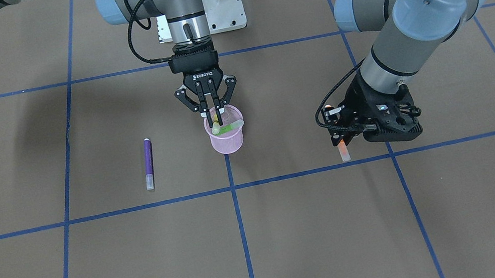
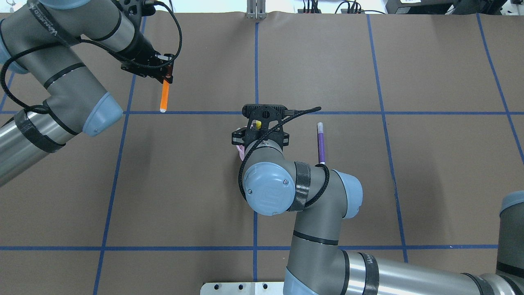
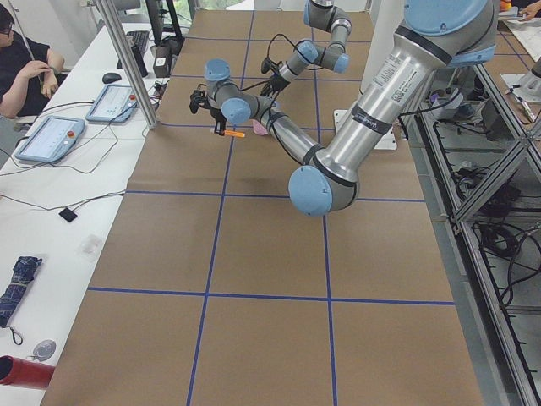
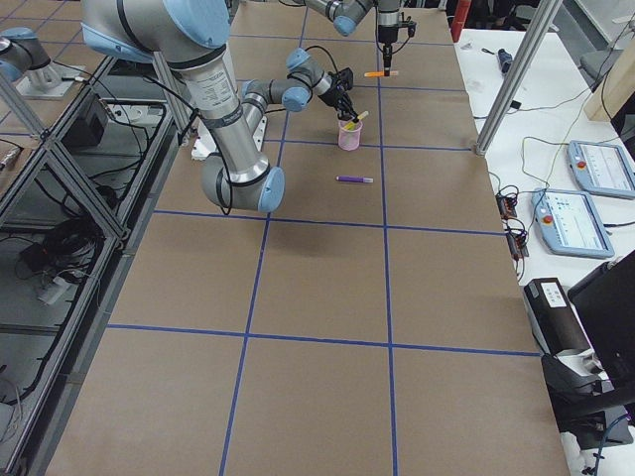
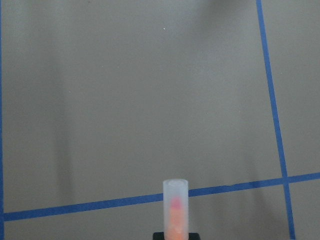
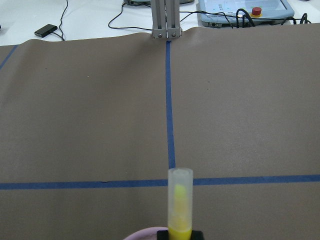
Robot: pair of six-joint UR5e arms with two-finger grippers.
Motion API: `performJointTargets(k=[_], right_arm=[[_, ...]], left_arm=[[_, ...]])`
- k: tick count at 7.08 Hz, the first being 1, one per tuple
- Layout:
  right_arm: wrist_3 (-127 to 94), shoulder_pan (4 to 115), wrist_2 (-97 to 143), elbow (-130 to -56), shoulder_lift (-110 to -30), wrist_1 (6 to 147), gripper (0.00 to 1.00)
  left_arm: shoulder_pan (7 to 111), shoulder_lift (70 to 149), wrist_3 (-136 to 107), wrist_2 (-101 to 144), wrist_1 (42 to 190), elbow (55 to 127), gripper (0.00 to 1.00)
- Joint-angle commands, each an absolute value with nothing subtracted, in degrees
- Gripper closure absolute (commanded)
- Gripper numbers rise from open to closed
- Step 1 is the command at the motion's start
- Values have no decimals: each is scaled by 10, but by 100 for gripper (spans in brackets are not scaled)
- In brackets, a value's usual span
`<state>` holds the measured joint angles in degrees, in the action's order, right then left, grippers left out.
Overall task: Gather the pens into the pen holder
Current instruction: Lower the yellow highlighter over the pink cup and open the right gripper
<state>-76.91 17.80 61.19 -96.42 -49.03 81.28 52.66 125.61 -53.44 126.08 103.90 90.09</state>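
Pink wire mesh makes up the pen holder (image 1: 228, 143), which stands upright on the brown surface (image 1: 99, 277), right on a blue tape line (image 1: 240, 222). A green pen (image 1: 228, 128) leans inside it, with its pale cap at the rim. The yellow pen (image 1: 215, 124) reaches down into the cup's mouth, pale cap end lowest. It is pinched between the right arm's fingers (image 1: 217, 99), which hang just above the holder. In the right wrist view the yellow pen's clear cap points away from the fingers, with a sliver of pink rim at the bottom edge.

The purple pen (image 1: 148, 164) lies flat on the surface, near the holder on the robot's right and not touching it.

Well apart on the robot's left, the left arm's fingers (image 2: 163, 70) pinch the orange pen (image 2: 164, 95) by its coloured end. Its pale cap sticks out beyond them, close to a tape crossing. That cap does not touch the surface.
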Motion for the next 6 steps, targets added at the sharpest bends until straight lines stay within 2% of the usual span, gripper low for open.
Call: performJointTargets(k=[1,4,6], right_arm=[[-769,177,606,-965,-483,811,1],[-764,204,621,-978,-469,809,1],[-760,297,822,-991,-475,809,1]], left_arm=[[526,1256,-534,1260,1038,900,100],[524,1267,-544,1259,1038,901,100],[523,1302,-599,1252,1042,915,100]])
